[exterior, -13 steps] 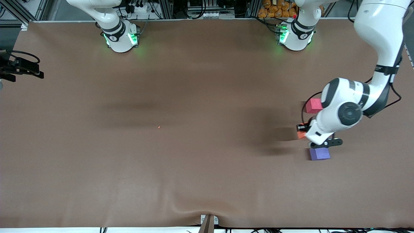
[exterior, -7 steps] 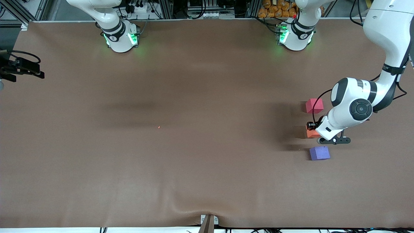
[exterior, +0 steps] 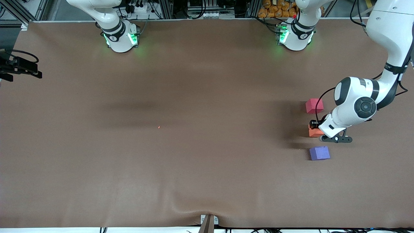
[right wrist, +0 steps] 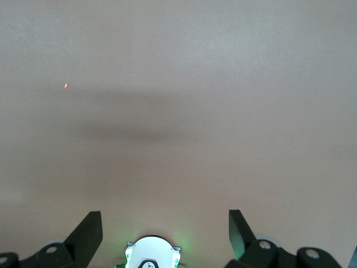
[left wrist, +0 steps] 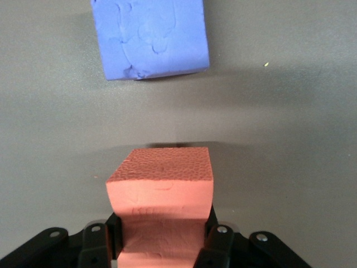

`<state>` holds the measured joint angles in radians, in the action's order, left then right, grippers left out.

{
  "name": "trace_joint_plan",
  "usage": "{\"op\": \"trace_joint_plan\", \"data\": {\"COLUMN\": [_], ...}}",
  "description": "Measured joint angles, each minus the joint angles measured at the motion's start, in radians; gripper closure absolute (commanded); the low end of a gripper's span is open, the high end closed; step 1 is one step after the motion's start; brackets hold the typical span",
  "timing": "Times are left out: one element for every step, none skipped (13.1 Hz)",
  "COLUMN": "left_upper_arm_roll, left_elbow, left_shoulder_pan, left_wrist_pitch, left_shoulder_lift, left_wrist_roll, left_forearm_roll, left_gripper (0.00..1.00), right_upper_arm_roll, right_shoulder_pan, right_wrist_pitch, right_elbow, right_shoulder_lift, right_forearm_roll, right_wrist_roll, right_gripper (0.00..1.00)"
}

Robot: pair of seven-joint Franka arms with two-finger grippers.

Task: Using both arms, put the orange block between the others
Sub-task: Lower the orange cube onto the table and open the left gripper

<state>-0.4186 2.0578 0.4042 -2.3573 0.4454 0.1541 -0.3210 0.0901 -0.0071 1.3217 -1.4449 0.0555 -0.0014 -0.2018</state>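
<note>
My left gripper (exterior: 314, 127) is shut on the orange block (exterior: 312, 132), low over the table in the gap between the pinkish-red cube (exterior: 313, 105) and the purple-blue cube (exterior: 319, 152). The three cubes stand roughly in a line near the left arm's end of the table. In the left wrist view the orange block (left wrist: 162, 190) sits clamped between the fingers of the left gripper (left wrist: 164, 237), with the purple-blue cube (left wrist: 150, 36) a short gap away. Whether the orange block touches the table I cannot tell. My right gripper (exterior: 32, 69) waits open at the right arm's end of the table, holding nothing (right wrist: 164, 226).
A tiny orange speck (exterior: 158, 127) lies on the brown table cover (exterior: 207, 81) near the middle. The cover has a ripple (exterior: 190, 207) at the edge nearest the front camera. The green-lit right arm base (exterior: 121, 37) and left arm base (exterior: 296, 34) stand along the top.
My left gripper has carried the orange block toward the left arm's end of the table, into line between the pinkish-red and purple-blue cubes. The right arm has barely moved.
</note>
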Motion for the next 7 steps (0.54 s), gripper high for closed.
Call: {"op": "trace_joint_plan", "data": {"left_upper_arm_roll": [0.000,0.000,0.000,0.000,0.000,0.000,0.000], "left_elbow": [0.003,0.005,0.007,0.008,0.010,0.011,0.013], "left_shoulder_pan": [0.000,0.000,0.001,0.001,0.002,0.002,0.003], "left_wrist_pitch": [-0.002,-0.004,-0.007,-0.008,-0.009,-0.013,-0.016], "left_shoulder_lift": [0.000,0.000,0.000,0.000,0.000,0.000,0.001], "left_wrist_roll": [0.000,0.000,0.000,0.000,0.000,0.000,0.000], "left_forearm_roll": [0.000,0.000,0.000,0.000,0.000,0.000,0.000], "left_gripper": [1.00,1.00,1.00,1.00,1.00,1.00,1.00], "right_upper_arm_roll": [0.000,0.000,-0.001,-0.001,-0.002,-0.002,-0.003], "right_shoulder_pan": [0.000,0.000,0.000,0.000,0.000,0.000,0.000], "right_wrist_pitch": [0.000,0.000,0.000,0.001,0.002,0.002,0.003], "right_elbow": [0.001,0.001,0.001,0.001,0.001,0.001,0.001], "right_shoulder_lift": [0.000,0.000,0.000,0.000,0.000,0.000,0.000], "right_forearm_roll": [0.000,0.000,0.000,0.000,0.000,0.000,0.000], "right_wrist_roll": [0.000,0.000,0.000,0.000,0.000,0.000,0.000], "right_gripper": [0.00,0.00,0.00,0.00,0.00,0.00,0.00]}}
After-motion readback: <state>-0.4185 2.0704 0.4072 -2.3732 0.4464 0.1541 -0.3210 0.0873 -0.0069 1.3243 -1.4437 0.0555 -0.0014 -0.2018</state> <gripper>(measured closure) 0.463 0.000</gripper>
